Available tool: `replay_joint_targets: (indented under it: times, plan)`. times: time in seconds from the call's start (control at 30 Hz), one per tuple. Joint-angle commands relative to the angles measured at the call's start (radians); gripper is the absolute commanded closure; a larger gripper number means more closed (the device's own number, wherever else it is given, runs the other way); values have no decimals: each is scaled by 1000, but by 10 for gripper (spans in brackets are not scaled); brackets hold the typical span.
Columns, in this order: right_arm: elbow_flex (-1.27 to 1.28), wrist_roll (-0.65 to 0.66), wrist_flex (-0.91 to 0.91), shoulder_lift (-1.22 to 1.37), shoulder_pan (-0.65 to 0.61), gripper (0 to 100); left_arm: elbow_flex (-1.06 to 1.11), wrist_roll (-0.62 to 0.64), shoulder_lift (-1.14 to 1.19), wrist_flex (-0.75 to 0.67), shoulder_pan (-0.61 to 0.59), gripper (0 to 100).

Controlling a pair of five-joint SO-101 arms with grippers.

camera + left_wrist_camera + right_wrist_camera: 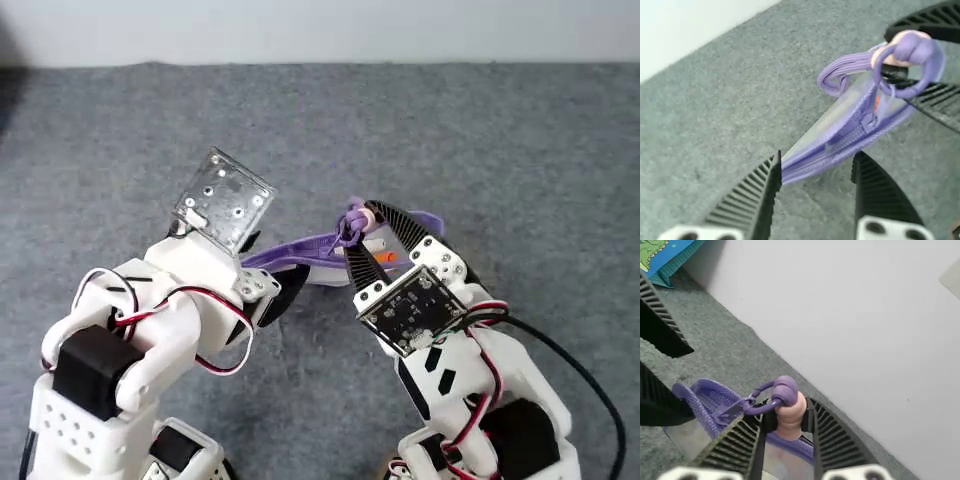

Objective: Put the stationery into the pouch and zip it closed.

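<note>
A purple pouch (305, 250) with clear sides hangs stretched between my two grippers above the grey mat. Something orange (386, 257) shows inside it. My right gripper (365, 222) is shut on the pink zipper charm (790, 416) with its purple ring (912, 55), near the pouch's middle. My left gripper (817, 157) stands open, with the pouch's (840, 132) near corner between its fingers and resting against one finger (762, 192). The zipper slider (870, 120) sits close to the charm. The left gripper's dark fingers (657, 330) appear beyond the pouch (710, 395) in the right wrist view.
Grey felt mat (450, 130) covers the table, with open room behind and to both sides. A white wall (850, 315) runs along the back. A blue card with a green figure (660, 255) lies at the mat's far edge. A black cable (590, 385) trails by the right arm.
</note>
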Motion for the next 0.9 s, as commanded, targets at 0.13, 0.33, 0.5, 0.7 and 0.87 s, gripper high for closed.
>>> replay_joint_targets:
  times: [0.13, 0.33, 0.5, 0.7, 0.87]
  plan:
    - [57, 12, -47, 7, -7, 991, -16, -32, 5, -23, 181, 778]
    - [58, 12, -58, 5, -1, 991, 127, -32, -3, -153, 218, 783]
    - [60, 12, -58, 4, -1, 991, 188, -32, -5, -230, 218, 844]
    - [61, 11, -58, 5, 1, 991, 200, -32, -5, -302, 218, 962]
    - [91, 12, -71, 15, 62, 991, 194, -26, -6, -308, 216, 988]
